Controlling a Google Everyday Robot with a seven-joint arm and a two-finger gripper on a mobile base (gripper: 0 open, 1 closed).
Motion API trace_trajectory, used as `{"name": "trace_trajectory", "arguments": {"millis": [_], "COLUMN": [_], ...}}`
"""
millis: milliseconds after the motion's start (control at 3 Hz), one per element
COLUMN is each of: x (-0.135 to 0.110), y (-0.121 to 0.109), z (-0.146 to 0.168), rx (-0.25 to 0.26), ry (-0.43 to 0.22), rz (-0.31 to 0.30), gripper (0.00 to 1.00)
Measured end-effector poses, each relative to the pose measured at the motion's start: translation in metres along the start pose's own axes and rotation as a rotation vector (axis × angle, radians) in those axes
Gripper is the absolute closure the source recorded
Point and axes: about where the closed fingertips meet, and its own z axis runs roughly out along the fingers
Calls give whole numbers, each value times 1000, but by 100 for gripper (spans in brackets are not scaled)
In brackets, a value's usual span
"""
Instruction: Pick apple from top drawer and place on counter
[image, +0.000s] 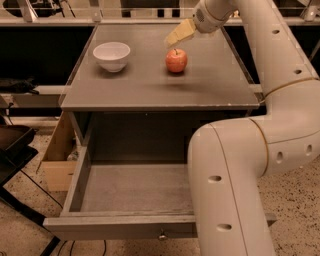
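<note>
Clearly one apple (176, 60) on counter (150, 90), one white bowl (111, 55), one open top drawer (120, 228), claw (177, 35) just above apple, spread unclear.
</note>
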Motion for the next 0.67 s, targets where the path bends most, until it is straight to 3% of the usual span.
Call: {"name": "trace_trajectory", "arguments": {"millis": [333,667], "x": [15,38], "y": [-14,-24], "z": [-54,-111], "rx": [8,41], "ry": [-13,19], "rz": [19,44], "gripper": [0,0]}}
